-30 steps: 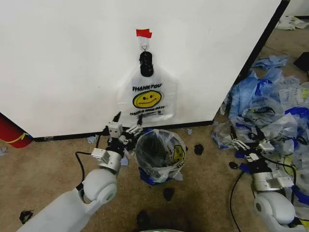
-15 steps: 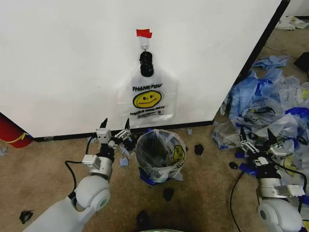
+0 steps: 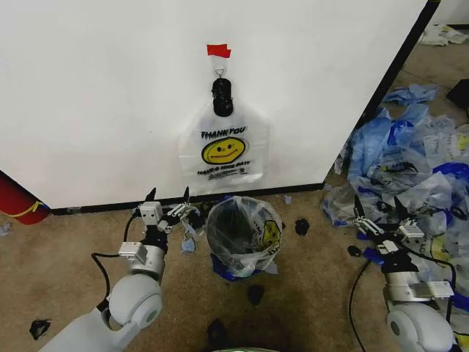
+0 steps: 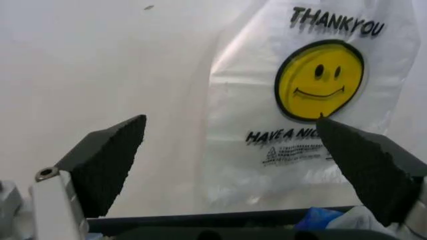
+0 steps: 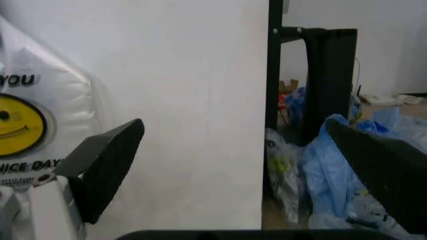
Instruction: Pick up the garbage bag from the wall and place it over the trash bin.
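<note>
At the far left of the floor, against the wall's (image 3: pixel 95 88) black baseboard, we see part of a red cylinder (image 3: pixel 18 199). Next comes our left tool (image 3: pixel 168 195), held low near the baseboard just left of the trash bin (image 3: pixel 242 233); its two dark fingers (image 4: pixel 107 160) stand wide apart and hold nothing, touching neither bag nor bin. In its wrist view the gap between the fingers frames the lower part of the garbage bag (image 4: pixel 307 105). That bag hangs flat on the wall from a small hook under a red tape strip (image 3: pixel 218 50), its handles gathered in a dark bunch, directly above the bin. The bin stands on the carpet close to the baseboard, already lined with a clear bag. Dark scraps (image 3: pixel 255 294) lie on the carpet around it. Further right, our right tool (image 3: pixel 379 209) is raised beside a heap of blue and clear bags (image 3: pixel 410 161) past the wall's corner, fingers likewise spread and empty.
</note>
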